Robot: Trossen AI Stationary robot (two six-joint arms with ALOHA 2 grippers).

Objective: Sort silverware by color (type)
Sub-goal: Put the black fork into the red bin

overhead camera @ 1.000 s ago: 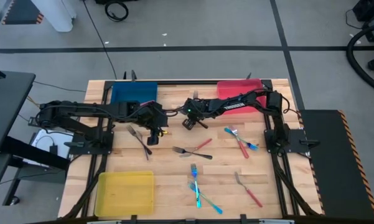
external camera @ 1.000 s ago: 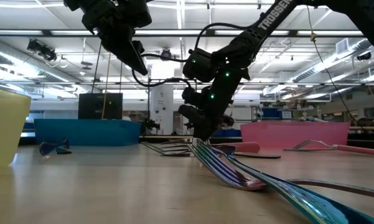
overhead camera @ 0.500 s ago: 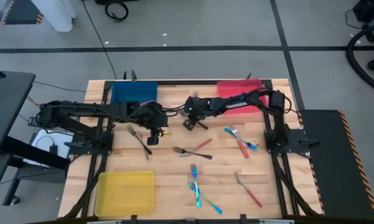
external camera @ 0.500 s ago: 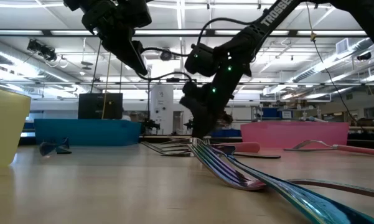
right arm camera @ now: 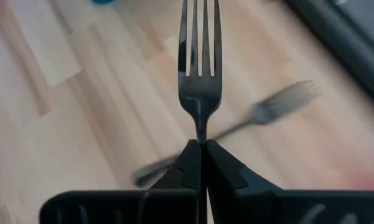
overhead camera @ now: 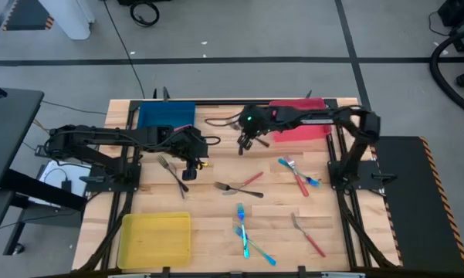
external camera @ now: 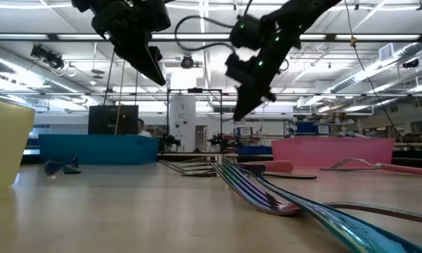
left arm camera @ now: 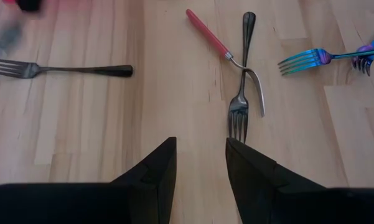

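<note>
right end effector (overhead camera: 249, 142) risen, shifted toward red tray (overhead camera: 299, 123), carrying grey fork (right arm camera: 199, 68)

Parted hand (left arm camera: 200, 163) above grey fork (left arm camera: 240, 87)

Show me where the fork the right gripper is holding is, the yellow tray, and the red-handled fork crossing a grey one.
held grey fork (right arm camera: 199, 74), right wrist view, on its tines and neck.
yellow tray (overhead camera: 156, 239), high view, on its bare floor.
red-handled fork (left arm camera: 208, 31), left wrist view, on its red handle.
</note>
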